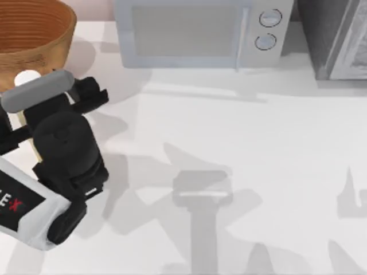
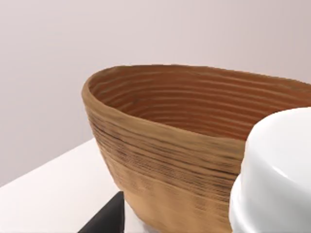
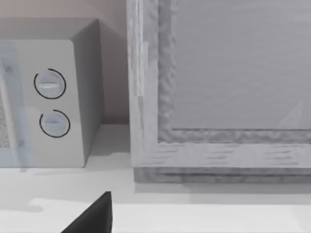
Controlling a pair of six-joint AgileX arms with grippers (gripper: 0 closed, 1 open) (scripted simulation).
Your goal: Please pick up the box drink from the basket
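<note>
left arm: my black left gripper (image 1: pixel 26 123) sat beside the round orange-brown wicker basket (image 1: pixel 40 28)
jaws: couldn't tell
advice: I'd lift straight, clear the rim

- The basket (image 2: pixel 160 160) looks woven wicker, matt and rough, with ribbed rings inside.
- The microwave (image 1: pixel 198 31) has smooth, faintly glossy white casing.
- The table (image 1: pixel 258 172) is smooth, matt white.
- The left arm (image 1: pixel 60 149) looks like matt black plastic.
</note>
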